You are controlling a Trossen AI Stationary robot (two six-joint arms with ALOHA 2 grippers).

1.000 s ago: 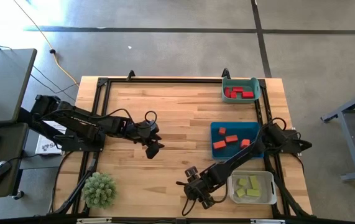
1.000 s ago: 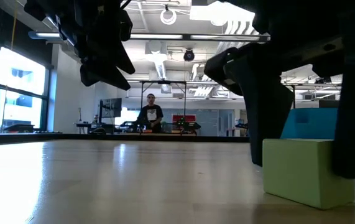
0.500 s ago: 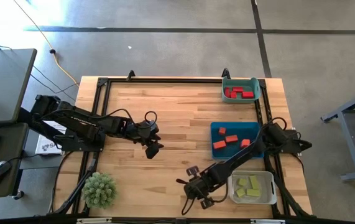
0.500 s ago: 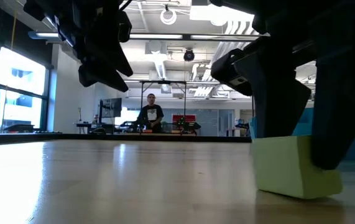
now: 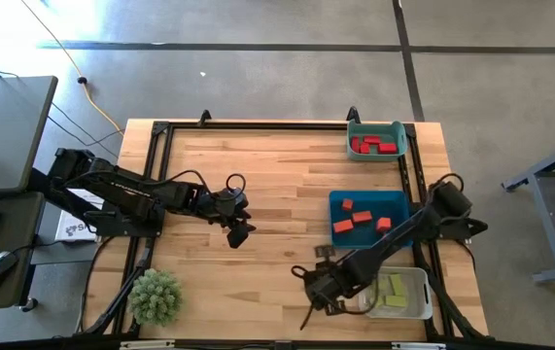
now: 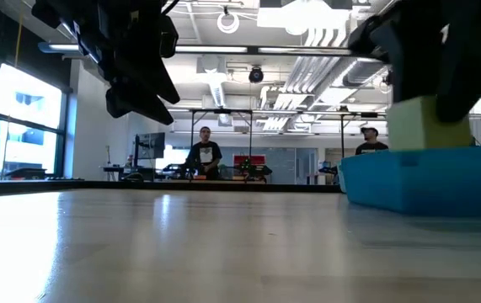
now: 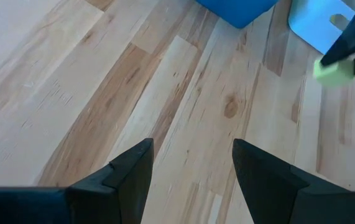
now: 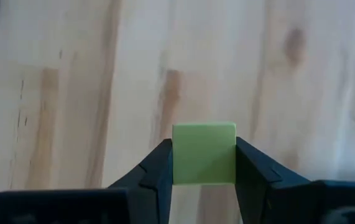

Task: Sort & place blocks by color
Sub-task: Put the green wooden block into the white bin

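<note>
My right gripper [image 5: 323,295] hovers near the table's near edge, just left of the pale bin [image 5: 416,311], and is shut on a yellow-green block [image 8: 204,148]. The low view shows that block [image 6: 425,124] in the air, above the rim of the blue bin [image 6: 425,181]. More yellow-green blocks [image 5: 390,290] lie in the pale bin. Orange blocks [image 5: 355,218] lie in the blue bin [image 5: 394,199], and red blocks [image 5: 372,146] in the teal bin [image 5: 399,129]. My left gripper [image 5: 239,233] is open, above the bare table left of centre. My right gripper pinches the yellow-green block by two opposite side faces [image 8: 178,155], one finger on each. The block is lifted clear of the table and sits square between the fingers [image 8: 252,168].
A spiky green plant ball [image 5: 155,297] sits at the near left corner. The three bins line the table's right side. A black frame rail [image 5: 258,123] runs round the table. People stand in the room beyond [image 6: 204,156]. Bare wood lies between the two grippers.
My right gripper tipped the yellow-green block up off the table, then raised it clear. It also moved a little toward the table's right, toward the pale bin.
</note>
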